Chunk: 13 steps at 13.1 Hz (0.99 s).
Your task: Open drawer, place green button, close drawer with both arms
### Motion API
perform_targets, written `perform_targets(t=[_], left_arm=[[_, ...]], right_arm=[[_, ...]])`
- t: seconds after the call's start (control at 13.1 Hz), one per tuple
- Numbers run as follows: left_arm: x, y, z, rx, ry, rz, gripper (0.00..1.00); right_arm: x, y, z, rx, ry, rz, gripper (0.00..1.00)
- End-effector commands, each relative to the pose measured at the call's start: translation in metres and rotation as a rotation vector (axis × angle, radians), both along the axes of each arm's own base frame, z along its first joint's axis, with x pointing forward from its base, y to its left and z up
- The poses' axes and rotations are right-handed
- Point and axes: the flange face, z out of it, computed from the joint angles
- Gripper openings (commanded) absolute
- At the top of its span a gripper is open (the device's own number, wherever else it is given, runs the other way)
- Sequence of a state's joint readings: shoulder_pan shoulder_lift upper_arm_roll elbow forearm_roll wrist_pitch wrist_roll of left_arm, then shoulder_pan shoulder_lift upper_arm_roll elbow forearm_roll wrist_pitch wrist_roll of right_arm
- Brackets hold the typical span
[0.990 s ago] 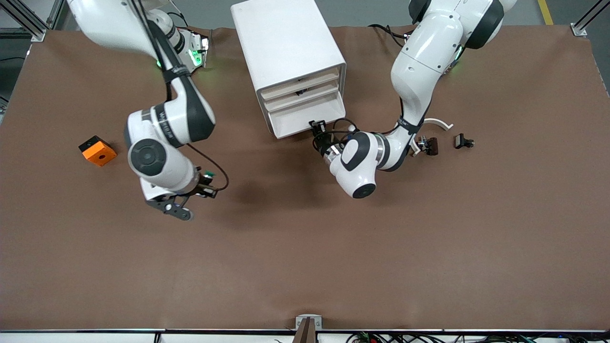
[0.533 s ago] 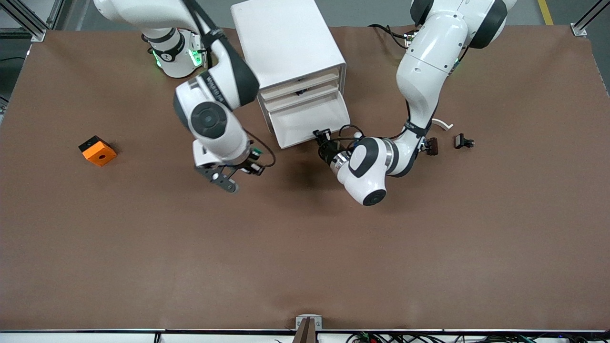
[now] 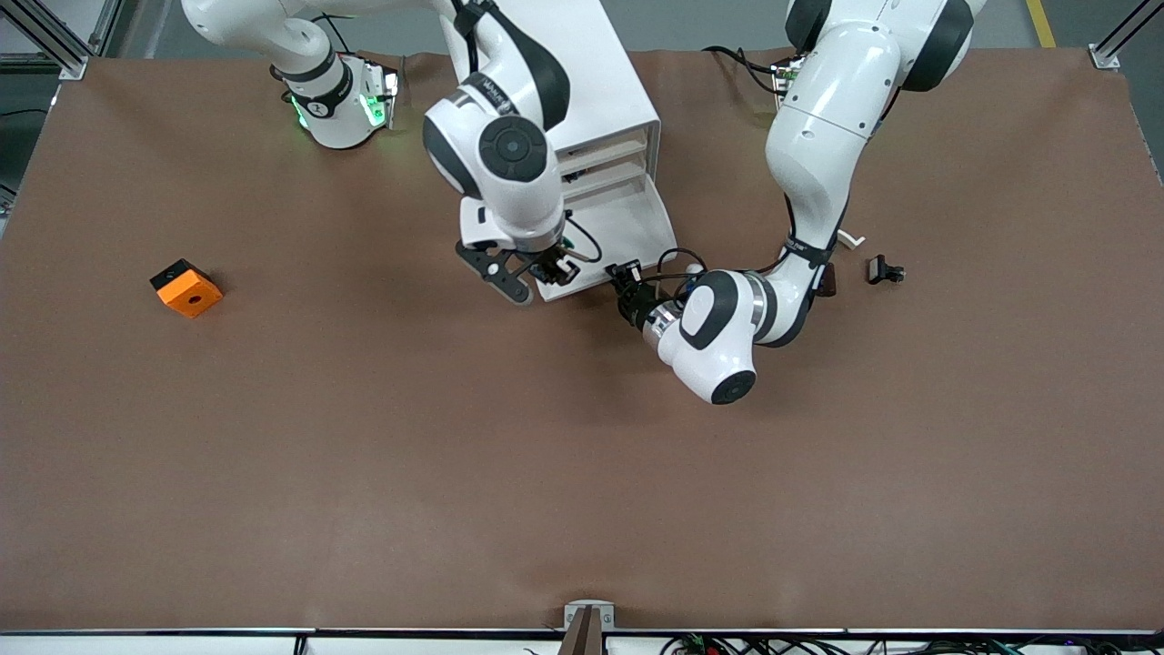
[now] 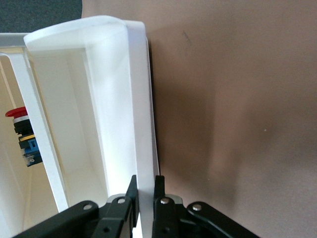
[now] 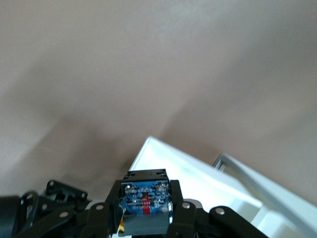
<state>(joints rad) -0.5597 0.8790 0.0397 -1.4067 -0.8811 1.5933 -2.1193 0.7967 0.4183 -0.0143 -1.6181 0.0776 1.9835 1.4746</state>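
Left claw pinches drawer front; right claw clamps button over drawer corner; early release risks rim strike.

Front view: high across the counter, facing both bases, whole scene in frame. Left wrist view: close along fingers at the drawer front wall. Right wrist view: close above the same drawer's corner.

Brown table; perhaps grey floor.
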Motion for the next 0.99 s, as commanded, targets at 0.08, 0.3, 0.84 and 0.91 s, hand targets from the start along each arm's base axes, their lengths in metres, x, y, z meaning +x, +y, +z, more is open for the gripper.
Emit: perform_targets(t=[0.08,0.3,0.84,0.91], left_arm=[[0.02,0.004,0.001,-0.012,-0.092,0.021,0.06],[0.022,0.004,0.005,-0.013,-0.104,0.024,0.75],[0.057,0.008,0.054,-0.049,-0.206,0.051,1.0],[0.067,0.021,0.06,-0.043,-0.222,0.068,1.0]], right_arm=[[-0.028,0.037,-0.005,0.021,-0.035,-0.078,0.0],[-0.043,0.051,-0.02,0.007,-0.028,-0.074,0.0],[-0.063,0.067,-0.042,-0.022,-0.01,-0.065,0.0],[-0.066,0.07,-0.048,-0.03,-0.007,-0.059,0.0]])
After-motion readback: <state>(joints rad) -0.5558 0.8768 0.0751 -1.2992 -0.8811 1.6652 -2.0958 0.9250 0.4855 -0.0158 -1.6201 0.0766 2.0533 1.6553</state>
